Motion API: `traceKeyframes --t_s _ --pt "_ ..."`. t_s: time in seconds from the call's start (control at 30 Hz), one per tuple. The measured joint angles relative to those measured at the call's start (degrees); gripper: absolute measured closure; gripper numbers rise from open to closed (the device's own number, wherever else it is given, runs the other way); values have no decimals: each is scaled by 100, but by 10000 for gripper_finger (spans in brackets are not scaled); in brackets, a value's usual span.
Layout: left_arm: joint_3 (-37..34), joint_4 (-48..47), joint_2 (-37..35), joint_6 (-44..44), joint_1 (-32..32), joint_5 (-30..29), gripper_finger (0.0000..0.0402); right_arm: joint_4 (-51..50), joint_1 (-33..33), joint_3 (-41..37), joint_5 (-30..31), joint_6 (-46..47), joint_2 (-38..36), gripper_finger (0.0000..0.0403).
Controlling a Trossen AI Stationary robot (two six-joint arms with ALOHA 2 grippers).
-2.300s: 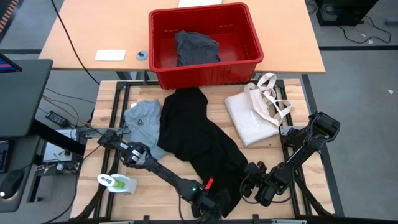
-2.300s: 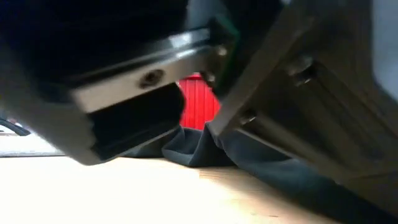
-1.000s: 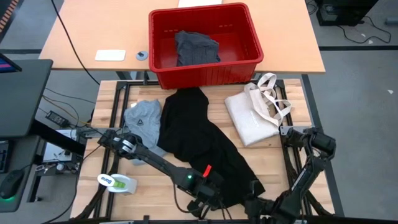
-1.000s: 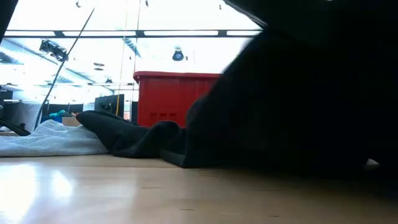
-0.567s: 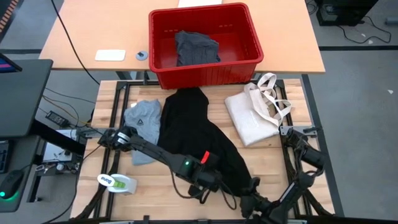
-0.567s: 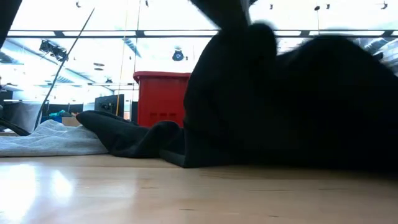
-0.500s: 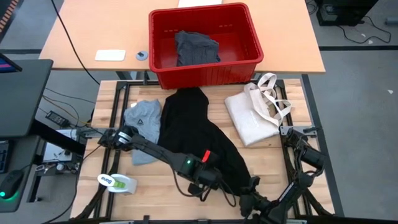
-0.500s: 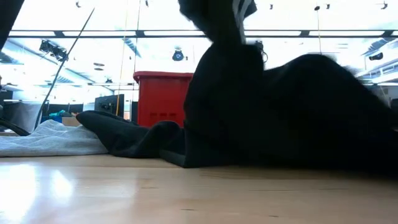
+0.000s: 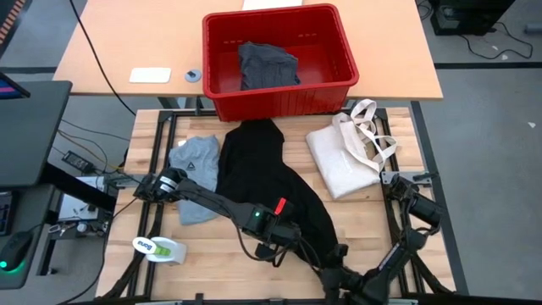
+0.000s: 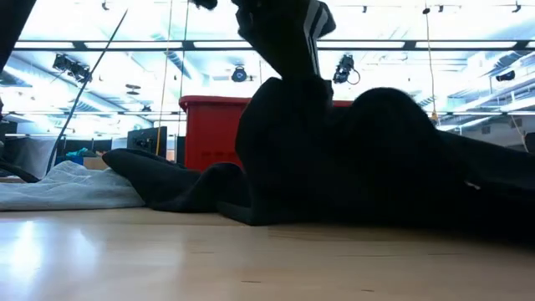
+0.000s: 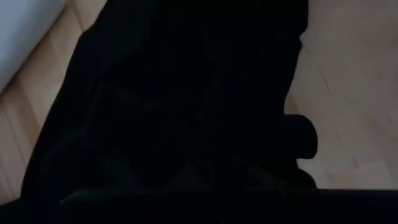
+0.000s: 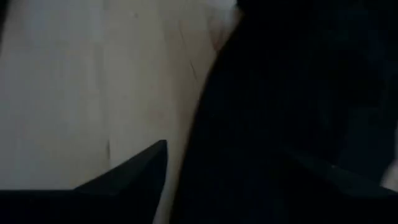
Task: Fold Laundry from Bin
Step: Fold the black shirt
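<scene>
A: Left gripper (image 9: 288, 246)?
B: I see it clamped on the black garment's (image 9: 269, 182) near hem, mid-table.
A: Right gripper (image 9: 337, 273)?
B: At the hem; can't tell its fingers.

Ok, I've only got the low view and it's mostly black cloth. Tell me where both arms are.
Observer: From above, the left gripper is at the near hem of the black garment, with its fingers shut on it.
Operator: Now the right one.
Observer: The right gripper is at the near edge of the table, beside that hem. Its wrist view shows the fingers open.
Operator: Check inside the bin.
Observer: The bin holds one dark grey garment.
</scene>
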Motion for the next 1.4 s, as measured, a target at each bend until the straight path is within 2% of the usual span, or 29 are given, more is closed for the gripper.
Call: traceKeyframes --t_s 0.1,0.2,0.47,0.73,0.83,0.9,1.0,1.1,1.17,1.3,1.4 --pt "12 44 -49 -21 -6 -5 401 146 -163 -4 17 -117 7 77" --pt "9 14 -61 -85 -3 -9 401 40 -208 -6 213 -62 24 73" --pt "9 33 -211 -182 -101 -44 401 118 -296 -41 86 -42 190 109" --pt "9 159 -671 -332 -191 -51 401 -330 -293 -229 -181 508 189 149" --pt "9 169 -710 -358 -222 -48 401 -289 -300 -367 -258 727 175 178" --pt "9 125 -710 -358 -252 -48 401 -347 -300 -398 -275 791 173 213" --pt "9 113 -713 -341 -292 -50 401 -855 -265 -319 -433 760 174 291" --pt "2 188 -855 -264 -354 14 401 -1788 -132 52 -594 915 179 376" --pt "3 408 -1035 -153 -404 184 401 -2547 -34 420 -659 1068 160 386" --pt "11 1273 -1268 -13 -377 930 401 -4035 148 1396 -862 1080 72 371" --pt "11 1888 -1296 38 -308 1507 401 -3827 278 1711 -958 -256 -330 382"
